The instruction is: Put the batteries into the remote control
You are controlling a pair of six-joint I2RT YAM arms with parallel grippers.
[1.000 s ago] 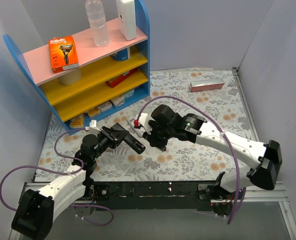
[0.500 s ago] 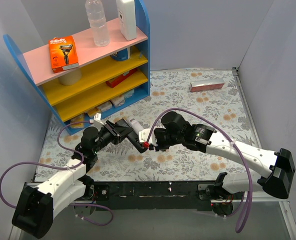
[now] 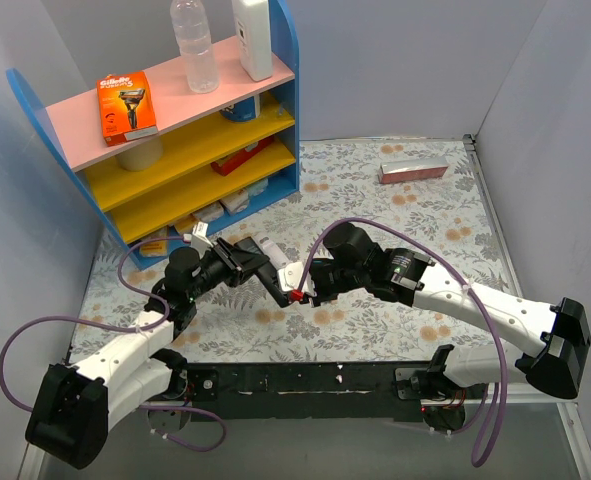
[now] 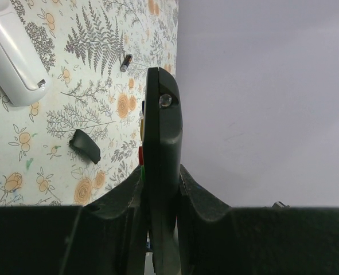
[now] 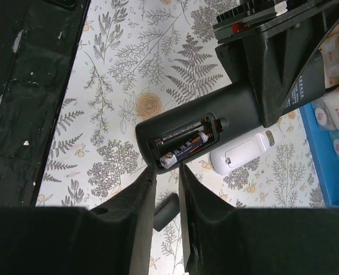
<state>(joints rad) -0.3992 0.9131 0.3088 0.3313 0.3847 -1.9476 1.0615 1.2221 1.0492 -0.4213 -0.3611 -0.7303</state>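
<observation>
My left gripper [image 4: 160, 172] is shut on the black remote control [image 4: 162, 123], holding it edge-on above the table [image 3: 260, 272]. The remote's battery compartment stands open in the right wrist view [image 5: 203, 129]. One of the batteries [image 5: 183, 150] lies slanted in it, next to another cell deeper in. Its near end pokes out just past the tips of my right gripper [image 5: 167, 172]. Those jaws are a little apart with the table and the black battery cover showing between them. From above, the right gripper [image 3: 297, 290] meets the remote's tip. A loose battery [image 4: 126, 62] lies on the cloth.
The black battery cover [image 5: 166, 211] lies on the floral cloth below the remote. A white remote [image 5: 246, 150] lies close by. A blue shelf unit [image 3: 175, 150] fills the back left, and a pink box [image 3: 413, 170] sits at the back right.
A second ago the right gripper was already near the remote's tip. It has turned there, the left arm has shifted the remote slightly, and the right jaws have narrowed a little.
</observation>
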